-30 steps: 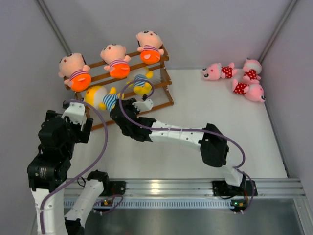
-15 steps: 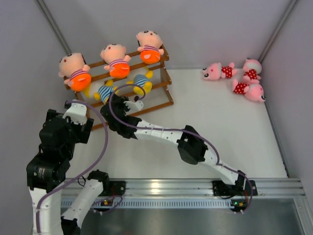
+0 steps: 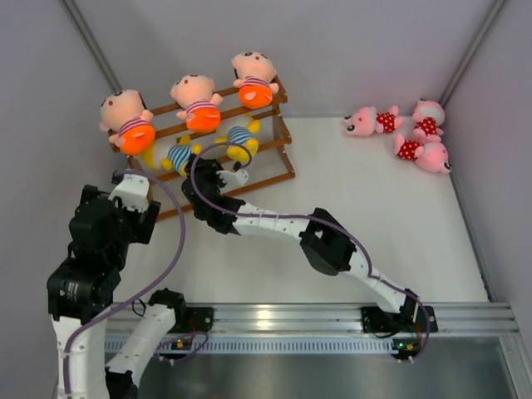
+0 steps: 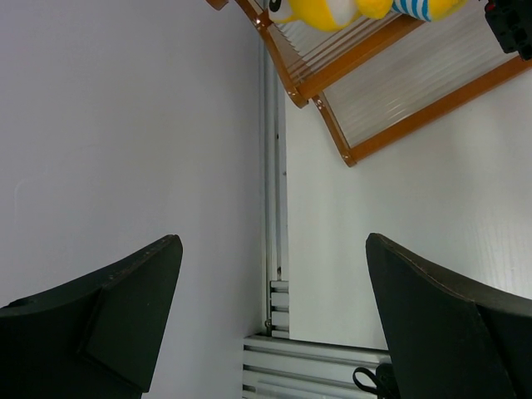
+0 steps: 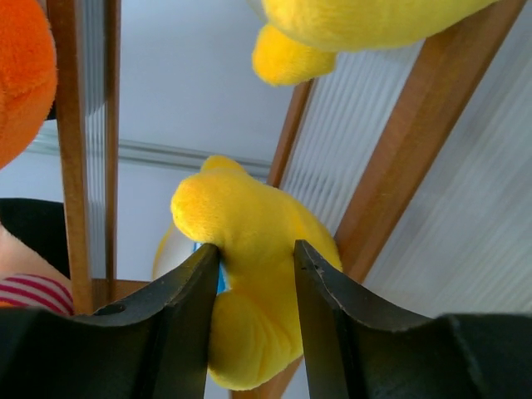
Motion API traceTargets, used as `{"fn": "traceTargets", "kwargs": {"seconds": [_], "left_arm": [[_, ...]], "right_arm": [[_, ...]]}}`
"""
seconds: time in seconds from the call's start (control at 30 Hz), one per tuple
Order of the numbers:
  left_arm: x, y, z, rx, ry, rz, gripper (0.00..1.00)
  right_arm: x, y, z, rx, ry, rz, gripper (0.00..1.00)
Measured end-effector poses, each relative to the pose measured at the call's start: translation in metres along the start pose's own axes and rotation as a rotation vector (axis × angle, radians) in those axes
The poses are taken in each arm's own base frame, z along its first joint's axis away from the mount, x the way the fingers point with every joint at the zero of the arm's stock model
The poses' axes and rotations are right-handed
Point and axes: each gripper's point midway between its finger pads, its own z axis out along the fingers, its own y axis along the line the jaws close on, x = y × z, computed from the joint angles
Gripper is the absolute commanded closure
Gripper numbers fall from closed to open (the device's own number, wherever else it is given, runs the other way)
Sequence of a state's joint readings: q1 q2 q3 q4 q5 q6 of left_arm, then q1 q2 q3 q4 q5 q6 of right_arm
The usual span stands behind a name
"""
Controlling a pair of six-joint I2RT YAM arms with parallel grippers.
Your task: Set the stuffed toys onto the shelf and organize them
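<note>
Since a second ago your right arm has folded its elbow to the left and reached further into the shelf (image 3: pixel 268 166), and the yellow doll (image 3: pixel 179 156) has gone from in front of the rack's left part down onto the middle tier. Your right gripper (image 5: pixel 256 249) is opening to let go of a yellow limb of that doll. The jaws stand narrow, one finger on each side of the plush, which bulges out above the pads (image 5: pixel 187 307) and below them. From above, the doll lies at the left of the middle tier, just left of the gripper. A second yellow doll (image 3: pixel 241 140) sits beside it to the right on the same tier, and its underside shows at the top of the right wrist view. Three peach dolls (image 3: pixel 195 101) in orange shorts sit in a row along the top tier. Three pink dolls (image 3: pixel 424 154) lie clustered at the far right corner of the table (image 3: pixel 349 208), well apart from the shelf. Your left gripper (image 4: pixel 273 245) hangs near the shelf's left front corner, its jaws wide over the wall and the table edge.
</note>
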State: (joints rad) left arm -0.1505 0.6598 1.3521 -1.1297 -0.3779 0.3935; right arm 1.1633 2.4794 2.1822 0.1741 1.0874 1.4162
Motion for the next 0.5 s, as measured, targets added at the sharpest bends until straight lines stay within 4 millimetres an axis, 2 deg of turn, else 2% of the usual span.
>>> {"fn": "traceTargets", "kwargs": {"seconds": [0.13,0.2,0.23,0.33,0.5], "left_arm": [[0.000,-0.003,0.004,0.014,0.011,0.002,0.02],[-0.002,-0.007,0.007,0.037,0.014,0.006,0.02],[-0.002,-0.010,0.009,0.051,0.015,0.008,0.02],[-0.001,-0.026,0.018,0.124,0.027,0.026,0.02],[-0.002,-0.052,0.039,0.252,0.075,0.072,0.02]], "right_arm": [[-0.002,-0.003,-0.008,-0.012,0.043,-0.019,0.58],[-0.003,0.001,-0.013,-0.023,0.075,-0.024,0.54],[-0.004,0.004,-0.016,-0.033,0.091,-0.027,0.48],[-0.008,0.010,-0.023,-0.052,0.124,-0.074,0.40],[-0.027,0.021,-0.035,-0.069,0.161,-0.132,0.36]]}}
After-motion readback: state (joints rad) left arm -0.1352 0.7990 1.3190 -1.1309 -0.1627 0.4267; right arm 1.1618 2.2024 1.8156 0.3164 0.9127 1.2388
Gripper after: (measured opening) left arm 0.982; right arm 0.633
